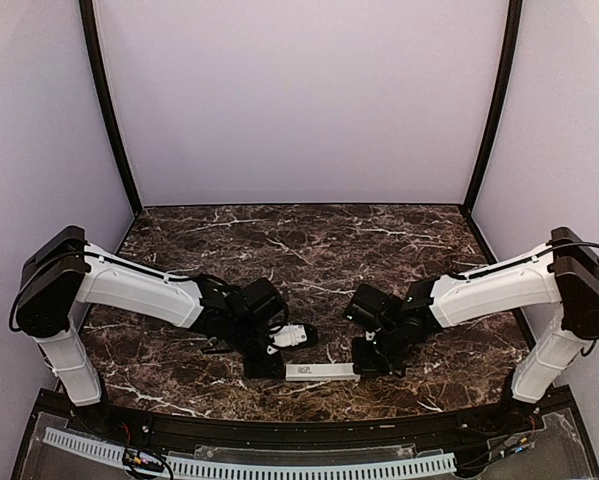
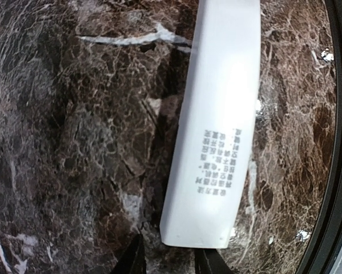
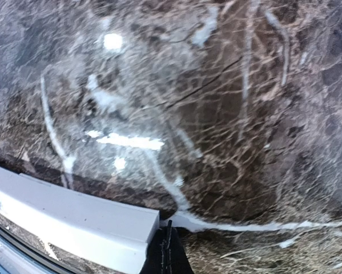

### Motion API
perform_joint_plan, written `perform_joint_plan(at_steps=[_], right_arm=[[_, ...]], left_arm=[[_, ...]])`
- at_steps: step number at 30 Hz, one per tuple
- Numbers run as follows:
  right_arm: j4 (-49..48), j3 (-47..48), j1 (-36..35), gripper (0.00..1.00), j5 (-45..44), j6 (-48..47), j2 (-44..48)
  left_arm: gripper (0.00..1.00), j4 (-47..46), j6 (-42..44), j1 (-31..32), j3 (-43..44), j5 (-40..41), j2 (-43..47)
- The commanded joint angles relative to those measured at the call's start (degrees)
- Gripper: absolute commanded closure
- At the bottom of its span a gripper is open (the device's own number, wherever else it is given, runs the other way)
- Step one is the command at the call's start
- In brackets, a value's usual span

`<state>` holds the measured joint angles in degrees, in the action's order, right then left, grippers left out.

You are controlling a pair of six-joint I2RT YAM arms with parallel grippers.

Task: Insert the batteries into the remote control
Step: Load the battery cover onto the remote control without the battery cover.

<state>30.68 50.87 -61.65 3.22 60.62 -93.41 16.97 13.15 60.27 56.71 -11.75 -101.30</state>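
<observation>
At the near edge of the worktop (image 1: 309,250), between my two arms, the remote control (image 1: 322,372) lies flat with its long side running along the front rim. It is a slim white plastic bar with squared corners. My left gripper (image 2: 171,260) sits low at the bar's left end. Its two dark fingertips (image 2: 137,258) stand partly spread with bare stone showing between them, so I see nothing pinched. The remote's end sits just ahead of the tips, and I cannot tell whether the right-hand tip touches it. From that wrist the upward face is smooth and faintly glossy, with a small block of grey print near the close end, too fine for me to read. My right gripper (image 3: 168,254) is at the opposite end, fingers pressed together into a single black wedge and holding nothing. The tip sits right at the bar's corner, and I cannot say if it is in contact. From there the remote looks thick, with a stepped ledge along its edge. The worktop is polished dark brown marble, veined in white and throwing soft glare.
</observation>
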Motion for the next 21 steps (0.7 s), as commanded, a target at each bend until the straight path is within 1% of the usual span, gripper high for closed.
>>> perform_joint_plan(at_steps=[1,5,9,10,11,13,15,17,18,19,20,21], right_arm=[[-3.2,2.8,-0.4,1.0,0.8,0.0,-0.7],[-1.9,2.8,-0.4,1.0,0.3,-0.1,0.1],[1.5,0.6,1.2,1.0,-0.9,-1.4,4.1],[3.2,0.1,2.0,1.0,-1.7,-2.2,5.4],[5.0,-0.3,2.9,0.96,-2.3,-3.2,6.7],[9.5,-0.9,5.3,0.82,-3.0,-5.5,9.3],[12.3,-0.8,7.5,0.64,-5.4,-9.1,12.1],[12.3,0.7,8.1,0.4,-6.6,-15.2,14.9],[10.7,1.7,8.1,0.27,-5.5,-20.1,15.9],[8.4,2.7,8.1,0.07,-3.8,-25.4,16.4],[6.1,3.9,7.6,0.02,-0.8,-30.5,16.6],[4.8,5.7,6.8,0.01,0.0,-35.3,15.9]], left_arm=[[0.72,-2.3,-2.2,0.5,1.9,-8.1,-3.4],[0.73,-1.8,-2.3,0.5,1.9,-7.0,-3.2],[0.73,1.8,-0.9,0.0,1.7,0.1,-0.1],[0.72,2.9,-0.9,-0.5,1.8,0.7,1.9],[0.71,3.5,-0.8,-0.8,2.1,2.0,2.9],[0.68,6.3,-1.3,-1.5,2.9,4.8,5.6],[0.65,8.2,-2.1,-2.1,3.8,7.7,8.0],[0.64,8.9,-3.5,-2.6,4.2,10.1,10.5],[0.63,8.7,-4.8,-2.9,4.1,10.6,12.5],[0.59,7.4,-5.7,-3.1,3.4,12.6,13.6],[0.55,6.4,-7.5,-3.5,2.8,13.5,16.2],[0.48,3.6,-8.6,-4.0,1.0,15.3,17.8]])
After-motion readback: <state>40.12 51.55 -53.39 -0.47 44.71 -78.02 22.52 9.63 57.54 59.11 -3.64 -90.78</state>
